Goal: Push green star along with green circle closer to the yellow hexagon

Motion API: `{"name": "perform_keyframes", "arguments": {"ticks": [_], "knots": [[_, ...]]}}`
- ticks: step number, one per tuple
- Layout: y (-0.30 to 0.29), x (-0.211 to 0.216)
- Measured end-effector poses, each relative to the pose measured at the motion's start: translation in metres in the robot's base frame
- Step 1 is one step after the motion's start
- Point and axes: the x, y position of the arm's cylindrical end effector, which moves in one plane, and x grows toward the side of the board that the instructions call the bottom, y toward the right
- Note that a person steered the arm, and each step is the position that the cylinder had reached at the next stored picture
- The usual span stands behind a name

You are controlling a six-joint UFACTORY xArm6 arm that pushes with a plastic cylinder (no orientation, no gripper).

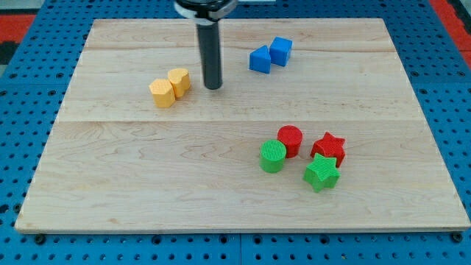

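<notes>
The green star (321, 174) lies at the view's lower right, just below the red star (328, 147). The green circle (272, 156) stands to its left, touching the red circle (290, 140). The yellow hexagon (162, 93) sits at the upper left of the board, touching a yellow heart. My tip (213, 87) rests on the board just right of the yellow pair, far up and left of the green blocks.
A blue triangle-like block (259, 59) and a blue cube (280, 51) sit together near the view's top, right of the rod. The wooden board (132, 184) lies on a blue pegboard surface (22, 147).
</notes>
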Motion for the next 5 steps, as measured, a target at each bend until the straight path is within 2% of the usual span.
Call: {"name": "perform_keyframes", "arguments": {"ticks": [2, 3, 4, 5], "knots": [[0.163, 0.046], [0.247, 0.114], [0.252, 0.182], [0.196, 0.196]]}}
